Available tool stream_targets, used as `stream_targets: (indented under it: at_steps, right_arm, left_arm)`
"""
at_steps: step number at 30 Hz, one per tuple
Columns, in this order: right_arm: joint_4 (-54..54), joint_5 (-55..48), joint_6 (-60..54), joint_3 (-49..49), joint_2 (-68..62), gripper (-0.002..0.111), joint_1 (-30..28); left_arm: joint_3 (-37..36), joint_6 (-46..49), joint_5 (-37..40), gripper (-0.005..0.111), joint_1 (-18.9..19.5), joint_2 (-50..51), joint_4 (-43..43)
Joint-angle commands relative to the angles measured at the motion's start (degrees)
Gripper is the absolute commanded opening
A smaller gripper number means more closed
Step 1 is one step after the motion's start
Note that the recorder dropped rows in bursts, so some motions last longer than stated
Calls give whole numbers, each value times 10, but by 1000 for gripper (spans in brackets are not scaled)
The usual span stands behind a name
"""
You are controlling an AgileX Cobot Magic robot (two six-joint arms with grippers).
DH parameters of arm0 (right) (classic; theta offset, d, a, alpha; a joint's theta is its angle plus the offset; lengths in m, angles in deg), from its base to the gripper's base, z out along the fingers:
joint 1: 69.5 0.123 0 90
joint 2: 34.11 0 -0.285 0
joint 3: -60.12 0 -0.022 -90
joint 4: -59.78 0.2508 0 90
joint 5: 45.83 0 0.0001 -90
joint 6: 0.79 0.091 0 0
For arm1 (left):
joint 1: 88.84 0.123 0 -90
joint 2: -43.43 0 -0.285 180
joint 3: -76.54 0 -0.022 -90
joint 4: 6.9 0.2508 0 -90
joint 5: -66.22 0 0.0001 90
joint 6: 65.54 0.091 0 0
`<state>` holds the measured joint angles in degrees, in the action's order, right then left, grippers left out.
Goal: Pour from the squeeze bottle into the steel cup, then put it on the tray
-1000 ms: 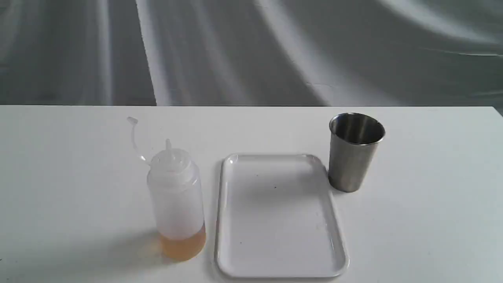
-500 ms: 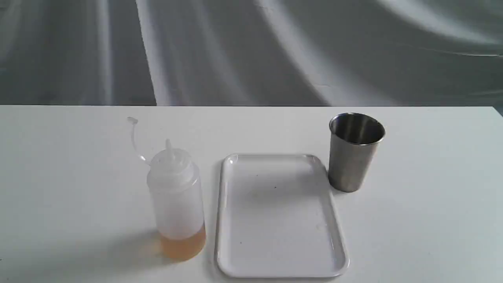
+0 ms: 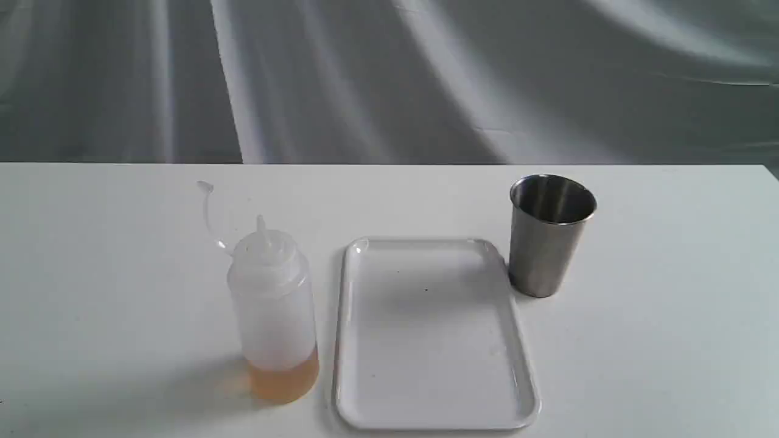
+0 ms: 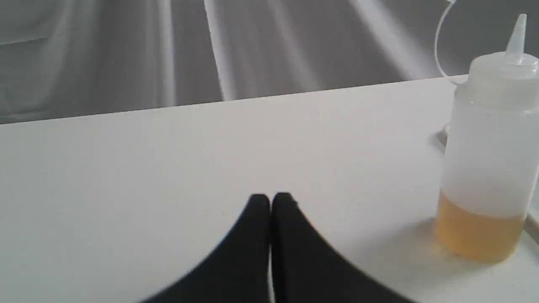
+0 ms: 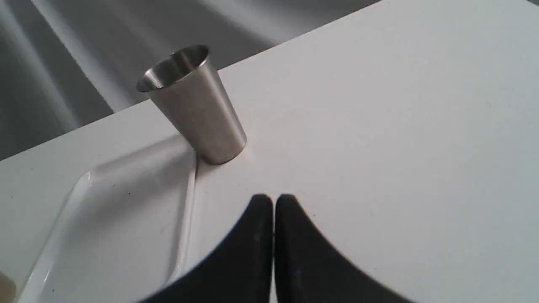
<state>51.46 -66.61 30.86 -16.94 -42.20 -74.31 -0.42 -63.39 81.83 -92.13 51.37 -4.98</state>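
White table [image 3: 91,274], squeeze bottle [image 3: 274,310] beside tray [image 3: 426,347], steel cup [image 3: 548,243] upright

1. Squeeze bottle [image 4: 488,160], left wrist view: one side is cut by the frame's edge. Its cap strap [image 4: 438,50] runs out of frame, end unseen.
2. Tray [image 5: 105,219], right wrist view: near end cut off.
3. Amber patch [image 5: 5,286], frame corner: too little shows to tell what it is.
4. Steel cup [image 3: 541,255]: inside dark, contents cannot be told.
5. Specks [image 3: 426,290] on the tray: too small to identify.
6. Left gripper [image 4: 270,200], right gripper [image 5: 273,201]: only black fingertips show, pressed together; bodies cut off.
7. Table [image 3: 91,274]: left and near edges lie outside the exterior view.
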Motion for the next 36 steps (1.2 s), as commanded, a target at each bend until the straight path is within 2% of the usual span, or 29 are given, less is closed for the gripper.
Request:
stream_targets:
  at_steps: [1,6,10,14,25,33,36]
  right_arm:
    - [11,-3,1,-2,3,1,-5]
    - [14,-44,1,16,3,1,-5]
    - [19,-102,1,81,3,1,-5]
    - [19,-108,1,133,-9,1,-5]
    - [28,-105,1,265,-247,1,-3]
    - [22,-66,1,366,-393,1,-3]
    - [4,-64,1,394,-422,1,23]
  left_arm:
    - [-3,-1,-4,0,-3,-1,0]
    - [-3,-1,-4,0,-3,-1,0]
    - [-3,-1,-4,0,-3,-1,0]
    - [-3,-1,-4,0,-3,-1,0]
    - [-3,-3,-4,0,-3,-1,0]
    - [-3,-3,-4,0,-3,-1,0]
    - [-3,0,-4,0,-3,-1,0]
